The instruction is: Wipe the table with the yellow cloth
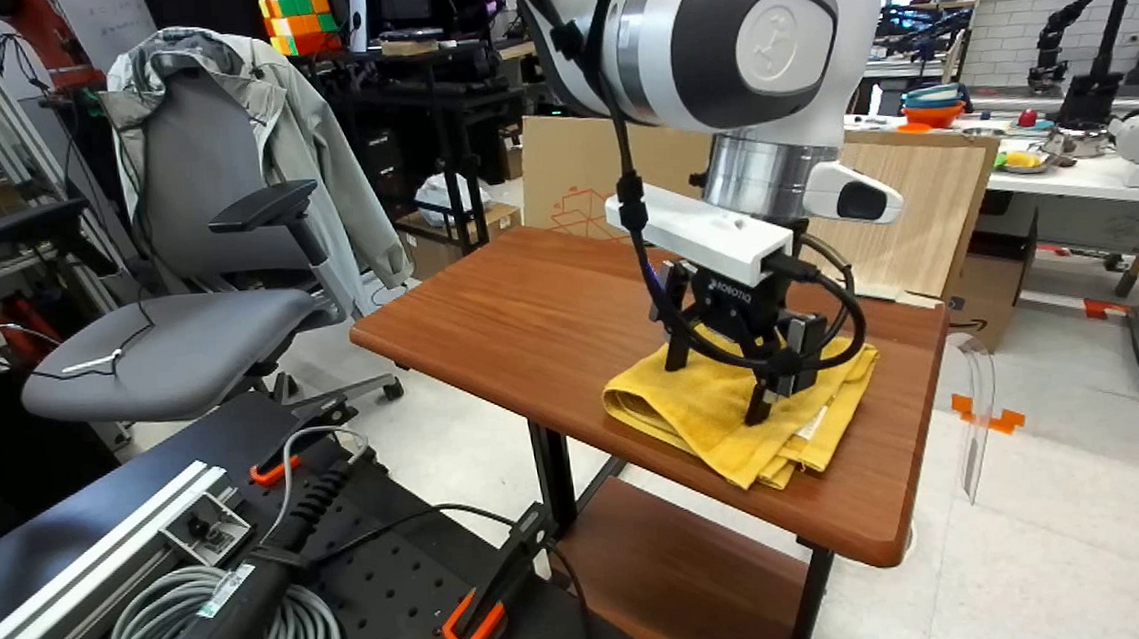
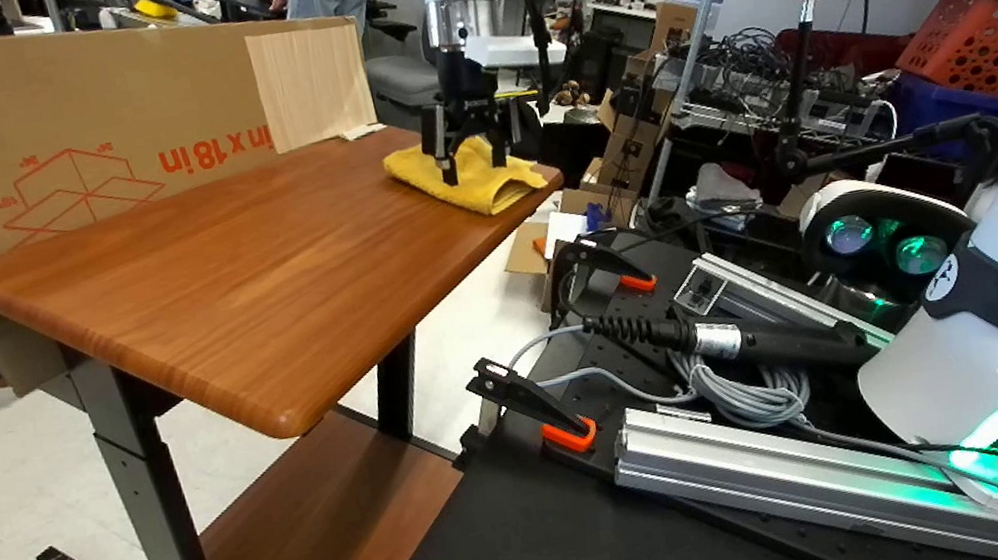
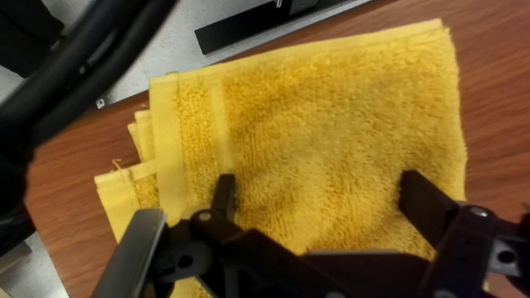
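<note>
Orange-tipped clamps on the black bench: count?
2, seen in both exterior views: one clamp by the metal bracket, the other clamp by a rail's end. More may be hidden.

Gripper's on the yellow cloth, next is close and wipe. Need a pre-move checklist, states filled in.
1. The gripper open: ok, jaws stand wide apart.
2. The yellow cloth below both fingertips: ok in the wrist view.
3. Fingertips low enough to pinch fabric: ok, they are down at the cloth.
4. Cloth well back from the edge of the table: not ok, a corner lies close to it.
5. The black cable clear of the fingers: cannot tell; in an exterior view it loops in front of the gripper.
</note>
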You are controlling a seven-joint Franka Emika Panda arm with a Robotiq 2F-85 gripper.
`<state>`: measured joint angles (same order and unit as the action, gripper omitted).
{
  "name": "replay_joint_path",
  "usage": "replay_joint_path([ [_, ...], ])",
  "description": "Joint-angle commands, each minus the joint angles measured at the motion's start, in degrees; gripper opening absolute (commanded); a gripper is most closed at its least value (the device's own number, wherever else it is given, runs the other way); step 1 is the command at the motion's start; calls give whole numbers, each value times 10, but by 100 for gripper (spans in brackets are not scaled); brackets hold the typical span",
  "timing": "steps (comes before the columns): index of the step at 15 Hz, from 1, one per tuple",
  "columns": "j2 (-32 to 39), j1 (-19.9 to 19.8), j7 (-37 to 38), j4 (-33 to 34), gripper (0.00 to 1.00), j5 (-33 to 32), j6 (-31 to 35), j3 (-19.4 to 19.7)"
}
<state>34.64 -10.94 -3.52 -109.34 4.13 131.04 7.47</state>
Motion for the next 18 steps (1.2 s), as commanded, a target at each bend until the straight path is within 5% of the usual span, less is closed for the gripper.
replay_joint_path([
  [1,33,-15,16,-22,100,23,72,-6],
  [11,142,-92,137,129,100,117,54,18],
  [18,185,-28,235,242,100,103,34,-1],
])
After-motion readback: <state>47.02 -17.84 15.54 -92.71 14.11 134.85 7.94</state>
